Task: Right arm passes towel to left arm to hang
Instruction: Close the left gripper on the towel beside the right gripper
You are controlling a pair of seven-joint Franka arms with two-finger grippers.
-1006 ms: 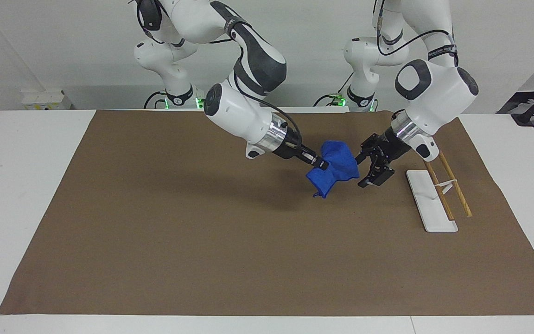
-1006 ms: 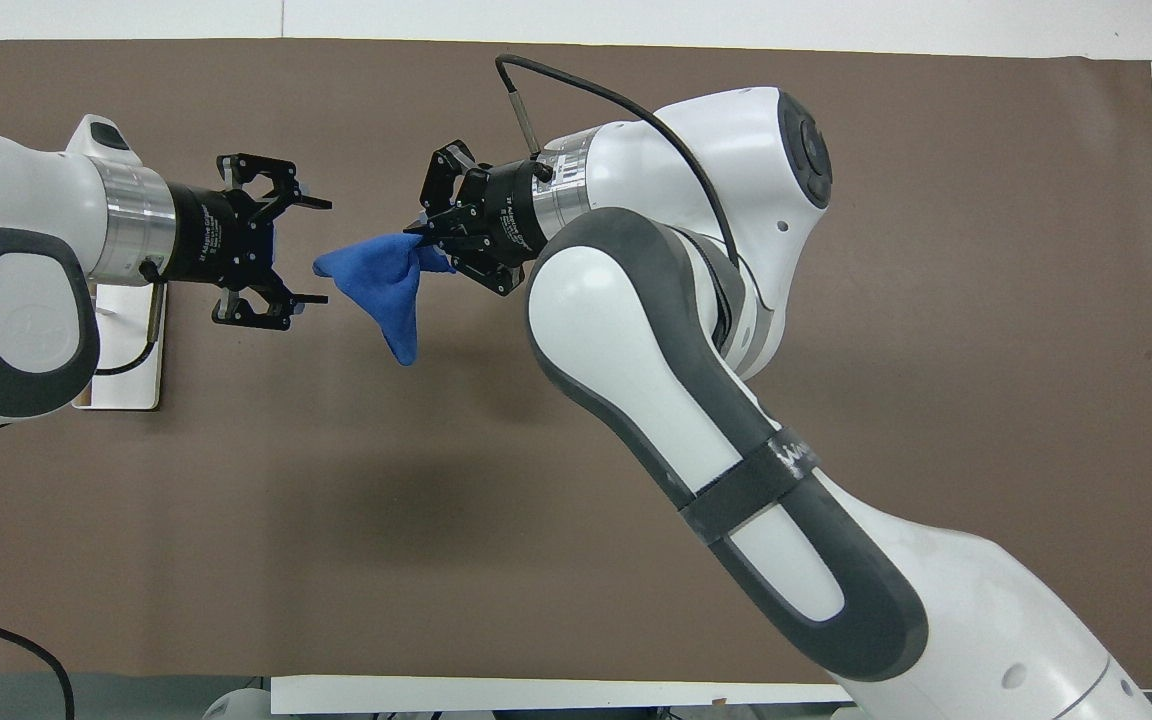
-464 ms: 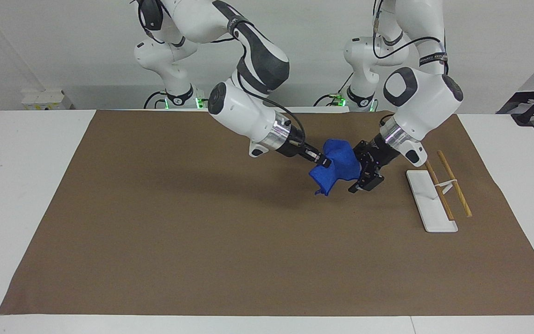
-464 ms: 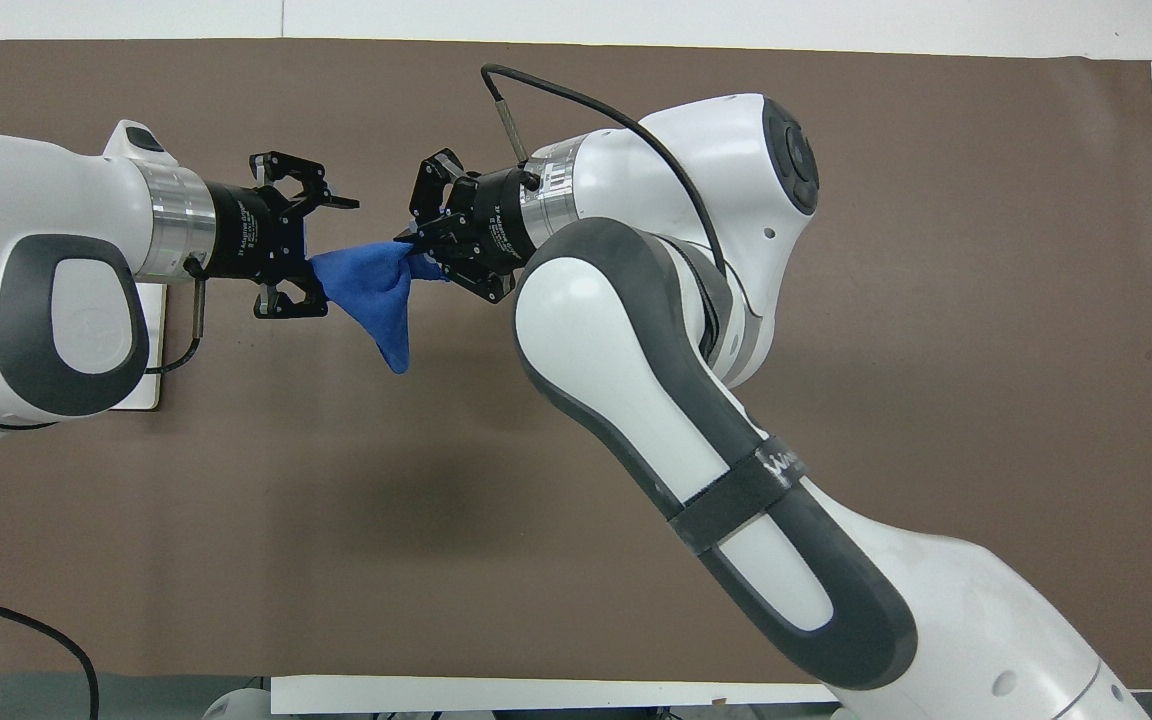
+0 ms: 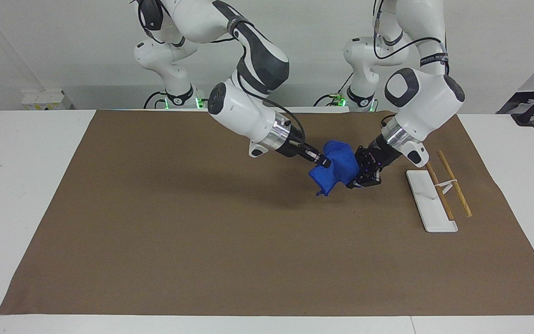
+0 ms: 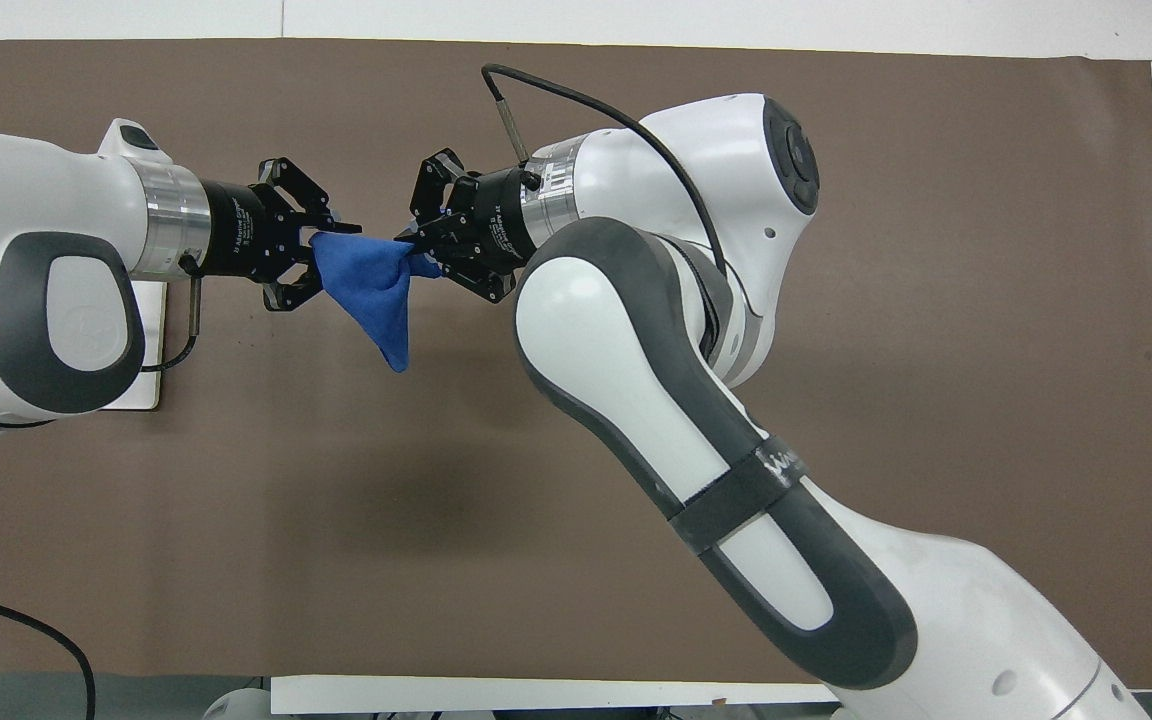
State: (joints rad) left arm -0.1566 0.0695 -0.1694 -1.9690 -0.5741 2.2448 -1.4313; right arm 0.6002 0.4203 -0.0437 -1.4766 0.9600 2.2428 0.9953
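The blue towel hangs bunched in the air between both grippers, over the brown mat toward the left arm's end of the table; it also shows in the overhead view. My right gripper is shut on one end of it. My left gripper has its fingers closed in on the towel's other end. A corner of the towel droops toward the mat.
A white flat rack base with two wooden rods lies on the mat at the left arm's end, just under the left forearm. The brown mat covers most of the white table.
My left gripper moved in from beside the rack onto the towel's free end and its open fingers closed on it. My right gripper held the towel nearly still.
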